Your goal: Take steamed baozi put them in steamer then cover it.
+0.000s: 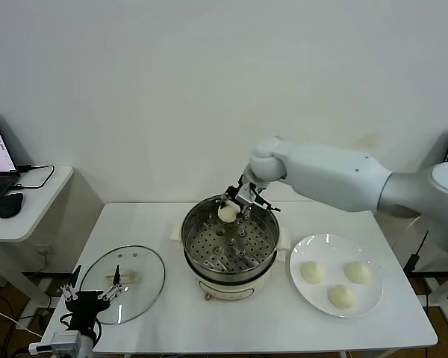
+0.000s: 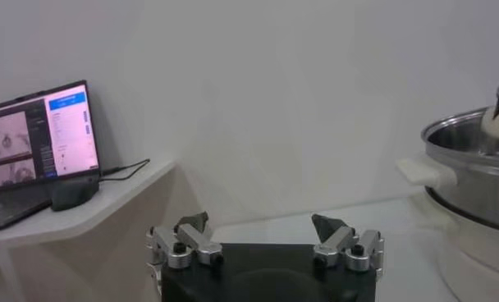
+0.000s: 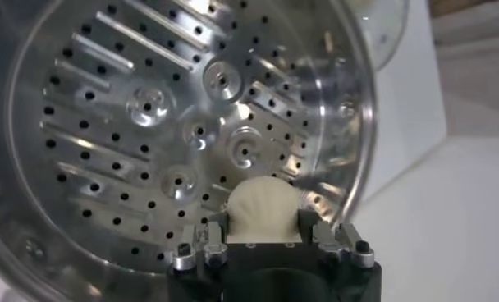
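1. Steamer (image 1: 229, 246): steel pot on a cream-white base, mid-table, uncovered. Its perforated tray (image 3: 167, 131) lies bare in the right wrist view; nothing rests on the holes.

2. Right gripper (image 1: 236, 206): reaches in from the robot's right and hangs over the far part of the pot, just above the rim. Its fingers are clamped on one steamed baozi (image 3: 263, 215), which sits between them, above the tray near the wall. Whether the bun touches the tray, I cannot tell.

3. White plate (image 1: 306, 299): on the table just to the right of the steamer. It holds three buns: one nearest the pot (image 1: 312, 272), one farther right (image 1: 357, 272), one towards the front edge (image 1: 342, 297). They lie apart from one another.

4. Cover (image 1: 123, 283): clear glass lid with metal rim, flat on the table to the left of the steamer, apart from it, handle up.

5. Left gripper (image 1: 94, 297): raised above the front left of the table, at the near edge of the cover, fingers spread wide with nothing between them. In its own wrist view the fingers (image 2: 266, 240) stand well apart.

6. Side table (image 1: 37, 205) at far left carries a laptop (image 2: 36, 152) and a dark mouse (image 2: 73, 193).
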You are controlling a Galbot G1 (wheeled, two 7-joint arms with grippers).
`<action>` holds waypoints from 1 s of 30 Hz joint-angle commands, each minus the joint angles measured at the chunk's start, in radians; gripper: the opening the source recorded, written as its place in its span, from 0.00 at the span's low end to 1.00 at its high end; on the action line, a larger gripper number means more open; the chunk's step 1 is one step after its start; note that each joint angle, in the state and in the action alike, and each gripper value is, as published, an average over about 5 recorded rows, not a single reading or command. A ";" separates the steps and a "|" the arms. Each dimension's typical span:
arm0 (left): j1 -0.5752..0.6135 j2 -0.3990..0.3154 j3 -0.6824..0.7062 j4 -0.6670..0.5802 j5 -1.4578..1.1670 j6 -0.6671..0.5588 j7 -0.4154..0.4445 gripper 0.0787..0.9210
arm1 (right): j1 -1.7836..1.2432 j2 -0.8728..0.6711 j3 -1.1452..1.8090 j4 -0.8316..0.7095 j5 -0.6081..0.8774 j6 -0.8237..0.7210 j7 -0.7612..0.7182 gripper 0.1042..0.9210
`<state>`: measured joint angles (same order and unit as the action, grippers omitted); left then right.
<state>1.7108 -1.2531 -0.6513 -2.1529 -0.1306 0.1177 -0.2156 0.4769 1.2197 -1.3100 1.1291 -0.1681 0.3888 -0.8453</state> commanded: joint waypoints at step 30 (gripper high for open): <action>-0.005 0.015 0.007 -0.025 -0.003 0.013 0.002 0.88 | 0.314 -0.364 -0.062 0.483 0.515 -0.727 -0.138 0.88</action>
<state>1.7059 -1.2365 -0.6429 -2.1761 -0.1337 0.1302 -0.2134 0.6852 0.9792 -1.3552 1.4367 0.1823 -0.0720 -0.9379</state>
